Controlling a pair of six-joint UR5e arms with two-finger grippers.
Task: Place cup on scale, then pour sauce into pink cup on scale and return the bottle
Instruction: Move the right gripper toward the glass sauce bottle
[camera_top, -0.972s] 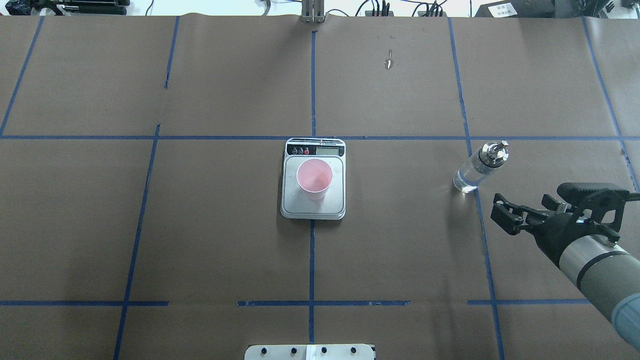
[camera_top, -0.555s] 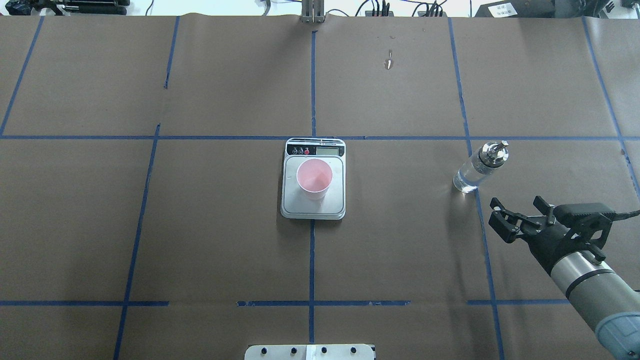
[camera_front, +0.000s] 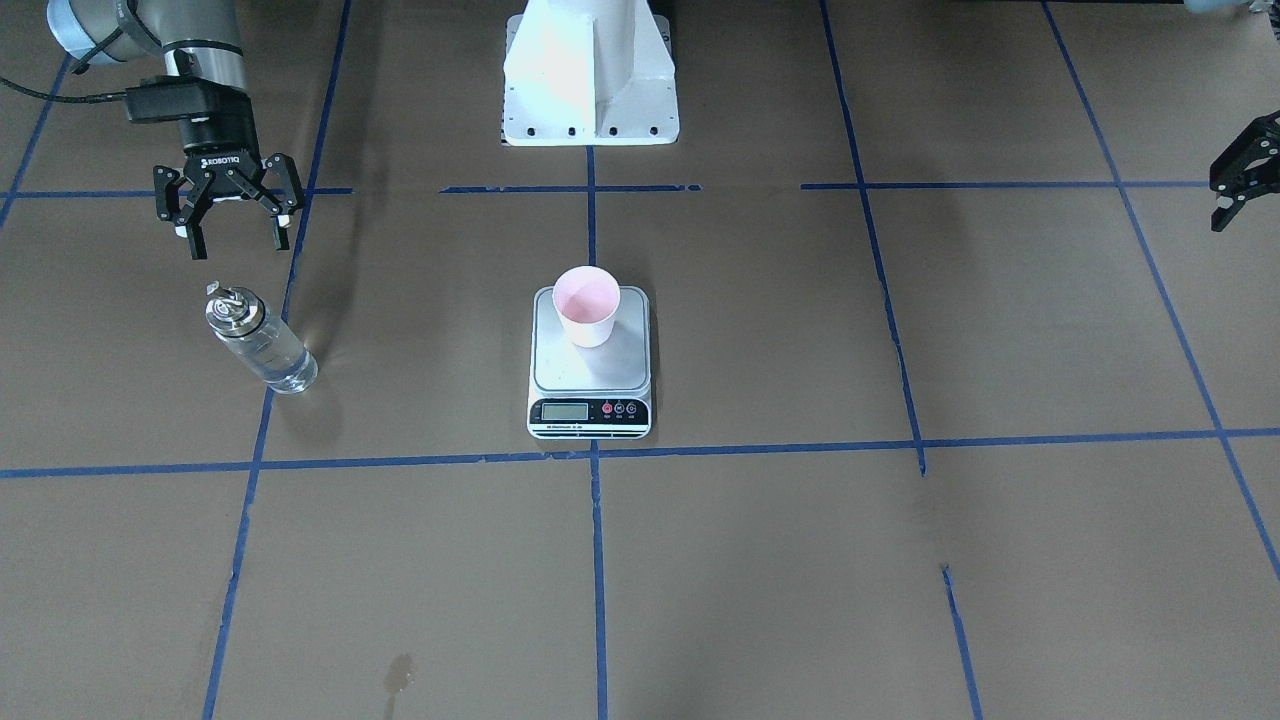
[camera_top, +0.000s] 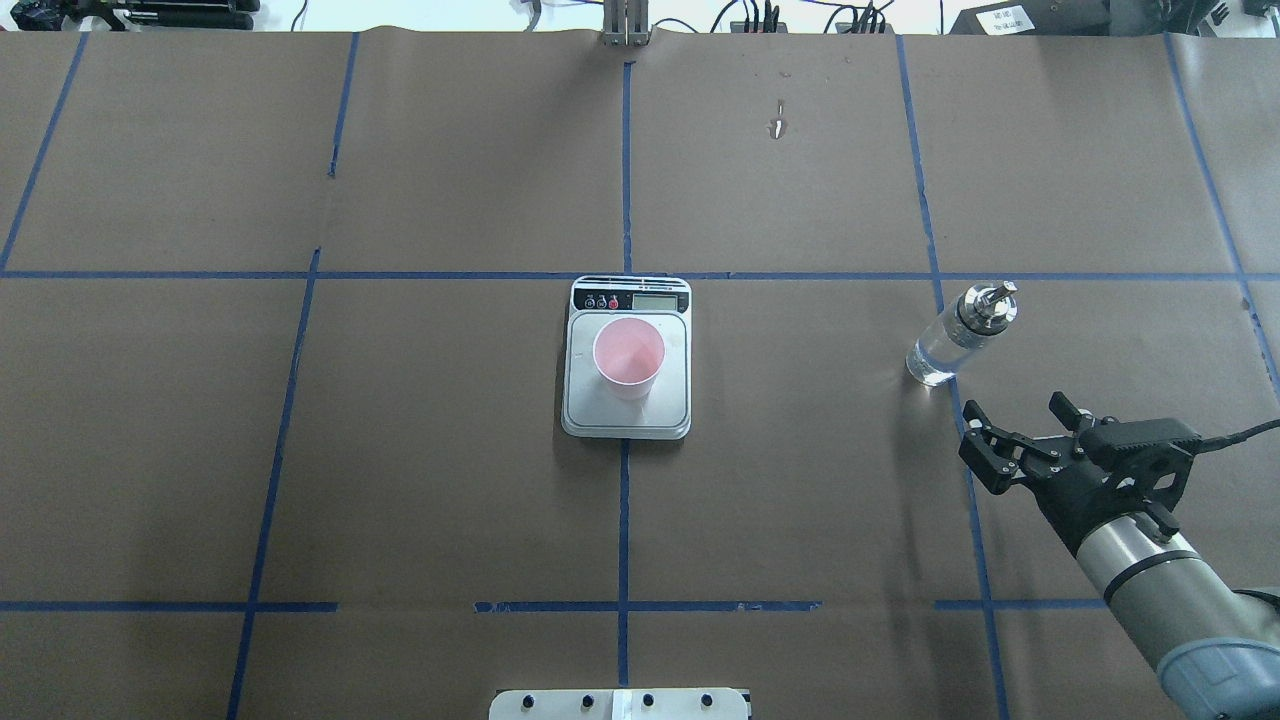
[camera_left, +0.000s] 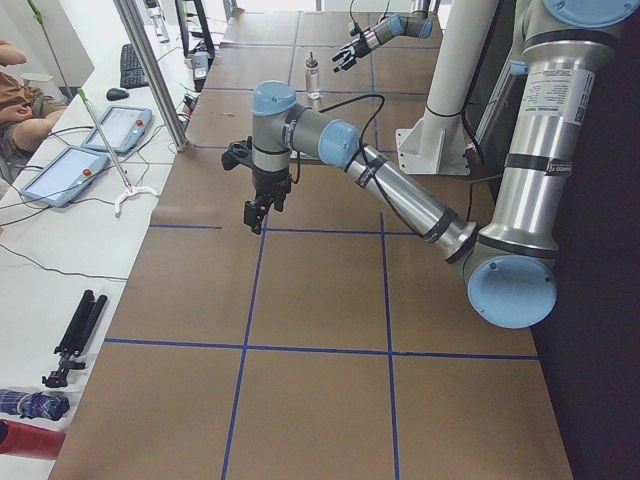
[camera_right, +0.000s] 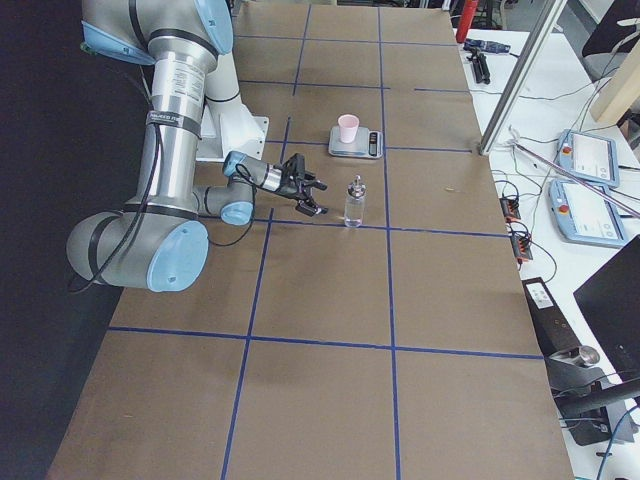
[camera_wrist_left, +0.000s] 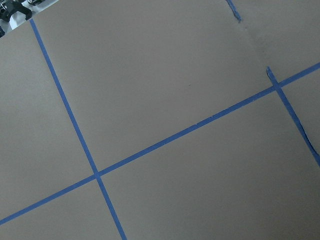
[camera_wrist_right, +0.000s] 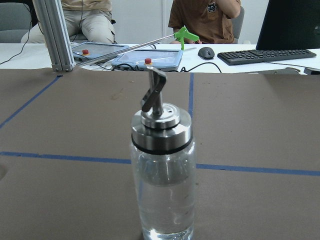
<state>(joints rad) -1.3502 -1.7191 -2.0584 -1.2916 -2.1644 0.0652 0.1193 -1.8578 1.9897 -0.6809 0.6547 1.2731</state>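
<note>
The right hand (camera_top: 1016, 424) hangs with its fingers spread wide and nothing between them, just short of the bottle (camera_top: 950, 340) and not touching it. Its own camera shows none of its fingers, only the bottle straight ahead. That view cuts off the bottle's foot at the lower edge. The bottle stands upright on the worktop (camera_top: 400, 450), metal spout on top. The clear sauce (camera_wrist_right: 162, 202) shows through the glass, but its level is hard to make out. Further along towards the middle, the cup (camera_top: 628, 355) stands mouth up on the steel platform of the scale (camera_top: 585, 412), at the end nearer the robot. Whether anything is in the cup I cannot tell, and the figures on the display are too small to read. The left hand (camera_front: 1236, 186) is missing from the overhead view and half cut off by the edge of the front-facing one. What shows of it looks spread and empty, well away from scale and bottle, and its camera sees mostly brown paper crossed by blue tape lines (camera_wrist_left: 185, 132).
</note>
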